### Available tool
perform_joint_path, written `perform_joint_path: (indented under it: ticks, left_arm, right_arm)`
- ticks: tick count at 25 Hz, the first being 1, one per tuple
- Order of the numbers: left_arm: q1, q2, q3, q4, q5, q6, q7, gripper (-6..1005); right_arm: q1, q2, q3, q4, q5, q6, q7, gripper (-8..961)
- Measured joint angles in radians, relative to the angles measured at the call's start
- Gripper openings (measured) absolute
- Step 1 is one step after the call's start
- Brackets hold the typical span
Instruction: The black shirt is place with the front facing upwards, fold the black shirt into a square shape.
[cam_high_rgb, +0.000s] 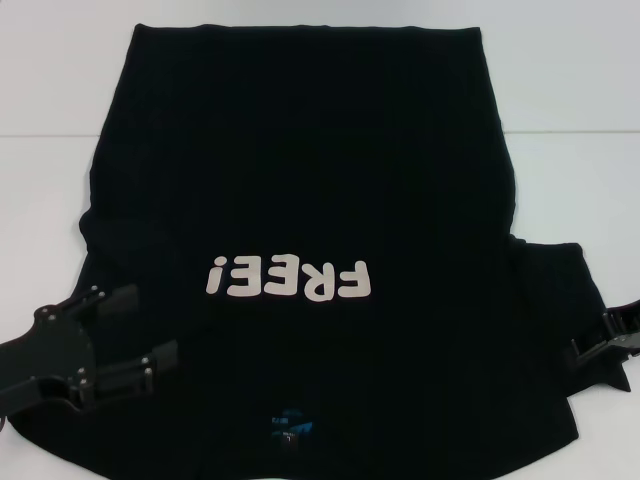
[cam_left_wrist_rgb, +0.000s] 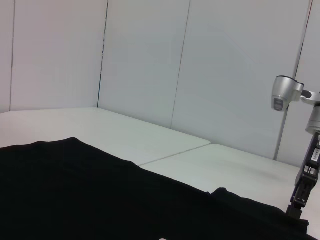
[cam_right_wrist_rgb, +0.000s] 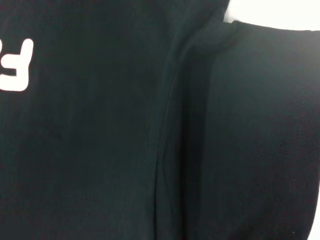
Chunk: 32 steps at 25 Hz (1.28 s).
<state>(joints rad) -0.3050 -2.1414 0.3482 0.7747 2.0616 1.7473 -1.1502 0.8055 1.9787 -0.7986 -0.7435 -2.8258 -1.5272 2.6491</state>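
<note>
- Around the shirt (cam_high_rgb: 300, 180) little else shows: a white surface (cam_high_rgb: 570, 180) with a seam across it, and pale wall panels (cam_left_wrist_rgb: 150, 60) behind in the left wrist view.
- Nothing lies on the cloth apart from the two grippers at its near corners.
- The shirt is spread flat, front up, covering most of the middle of the surface in the head view; its hem is at 12 o'clock and its collar at 6 o'clock, nearest the robot.
- Pale "FREE!" lettering (cam_high_rgb: 290, 280) reads upside down from the head camera, a little below centre; a small blue neck label (cam_high_rgb: 292, 422) sits near the 6 o'clock edge.
- One sleeve spreads out toward 4 o'clock, its seam and a soft fold showing in the right wrist view.
- The left gripper (cam_high_rgb: 140, 335) is at 8 o'clock, over the shirt's edge by the other sleeve; its two fingers (cam_high_rgb: 112, 298) are spread apart with nothing between them, pointing toward the lettering.
- The right gripper (cam_high_rgb: 612, 338) is at 4 o'clock, at the outer edge of the sleeve and partly cut off by the frame; its fingers are partly apart.
- From the left wrist camera, the right arm (cam_left_wrist_rgb: 305, 185) stands at the far side of the cloth.
</note>
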Motion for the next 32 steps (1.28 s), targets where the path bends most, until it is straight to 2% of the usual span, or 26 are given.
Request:
perform_joint_path:
  ticks: [17,19,25,30,32]
  left_arm:
    - [0.001,0.0,-0.003,0.0,0.0,0.006,0.001,934]
    - [0.001,0.0,-0.003,0.0,0.0,0.009,0.001,934]
    - [0.001,0.0,-0.004,-0.001,-0.013,0.011,0.001,934]
    - [0.001,-0.002,-0.005,-0.002,-0.016,0.017,0.001,934]
    - [0.001,-0.003,-0.005,-0.002,-0.016,0.02,0.001,934]
  right_arm:
    - [0.003,0.004,0.014,-0.011,0.033,-0.003,-0.011,626]
    - [-0.008,-0.002,0.039,-0.029,0.047,-0.012,-0.012,430]
    - [-0.05,-0.025,0.141,-0.072,0.062,-0.005,-0.019,451]
    - [-0.055,-0.035,0.165,-0.083,0.046,0.043,-0.015,468]
    - [-0.051,-0.034,0.165,-0.087,0.04,0.052,-0.014,551]
